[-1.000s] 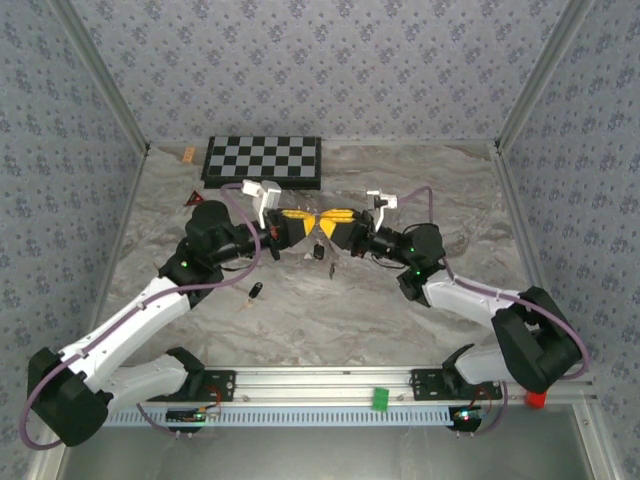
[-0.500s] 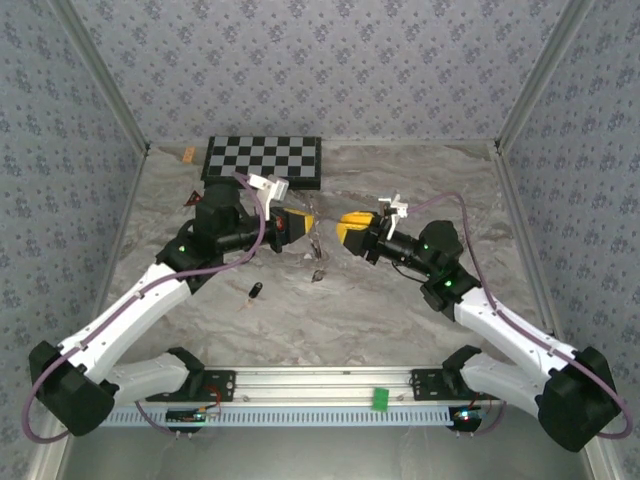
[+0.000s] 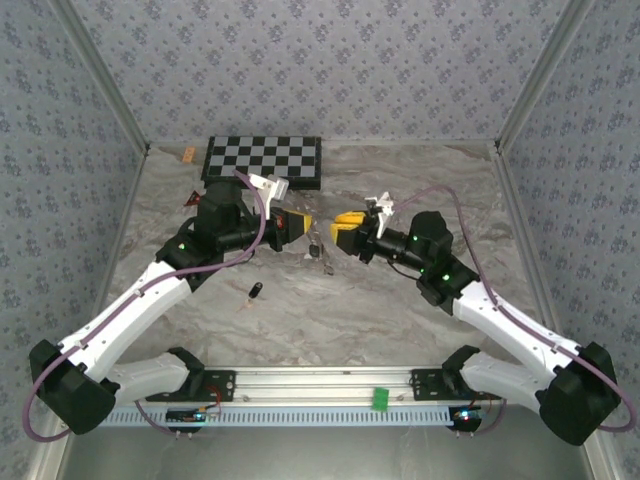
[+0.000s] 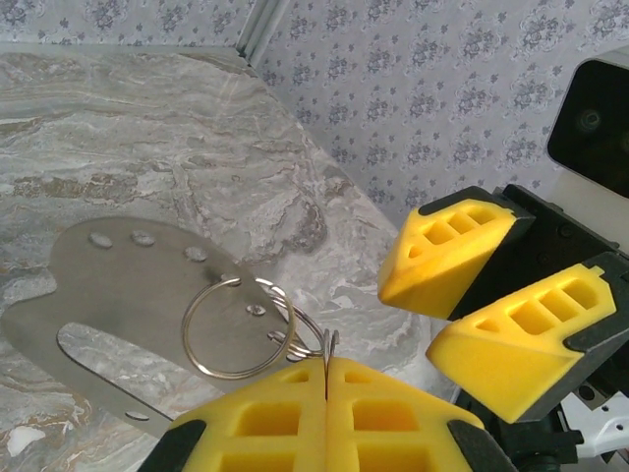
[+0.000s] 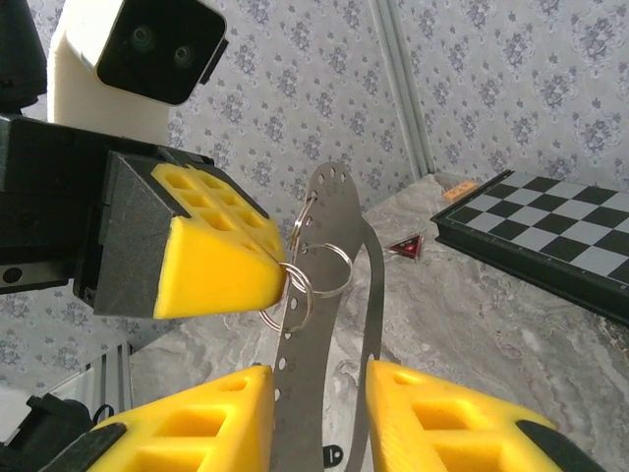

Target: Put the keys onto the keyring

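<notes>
1. Top view, room: a grey-veined marble table is walled in by blue floral wallpaper. A chessboard lies at the table's far edge.
2. Top view, change: compared with half a second ago, the right gripper has turned and come a little nearer the left gripper. Both are just in front of the chessboard's near right corner. The left arm has kept its pose. A small dark piece under the gap between them now sits closer to the chessboard. Whether it hangs or lies on the marble, I cannot tell.
3. Top view, counts: two arms, one chessboard, and one red triangle by the chessboard's near left corner. One loose key lies on the marble well in front of the chessboard.
4. Left wrist view: the left gripper's pads are pressed together, clenched on the keyring. One flat metal plate with holes is attached to the ring. The right gripper's two yellow fingers stand apart beside it, grasping nothing.
5. Right wrist view: three wire loops show at the left pad's tip. The plate hangs beyond the gap between the right fingers, which are released. The chessboard lies behind.
</notes>
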